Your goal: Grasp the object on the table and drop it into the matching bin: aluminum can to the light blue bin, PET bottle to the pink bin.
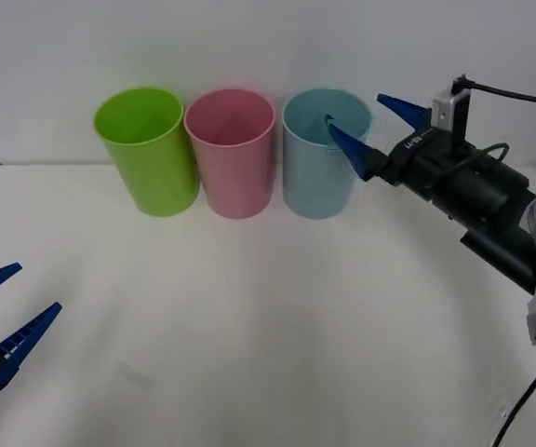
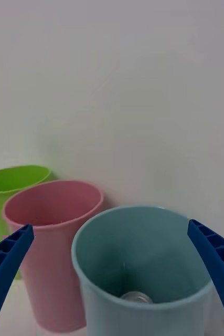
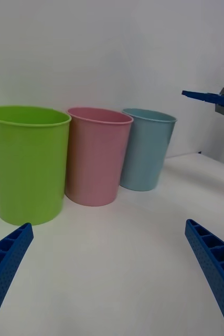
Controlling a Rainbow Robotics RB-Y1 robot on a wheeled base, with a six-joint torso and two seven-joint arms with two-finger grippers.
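Note:
The aluminum can (image 2: 136, 298) lies at the bottom of the light blue bin (image 1: 316, 182), where I see just its silver top through the round rim (image 2: 91, 273). My right gripper (image 1: 355, 113) hovers open at the bin's mouth with nothing between its blue fingers (image 2: 1, 268). The pink bin (image 1: 235, 168) stands to the left of the light blue one, close beside it. My left gripper (image 1: 37, 287) hangs open high over the white table (image 1: 268, 335) at the near left, far from the bins.
A lime green bin (image 1: 152, 158) stands leftmost in the row, beside the pink bin (image 3: 96, 157) and the light blue bin (image 3: 146, 152). A plain wall rises right behind the bins. The right arm's black body (image 1: 477, 191) reaches in from the right.

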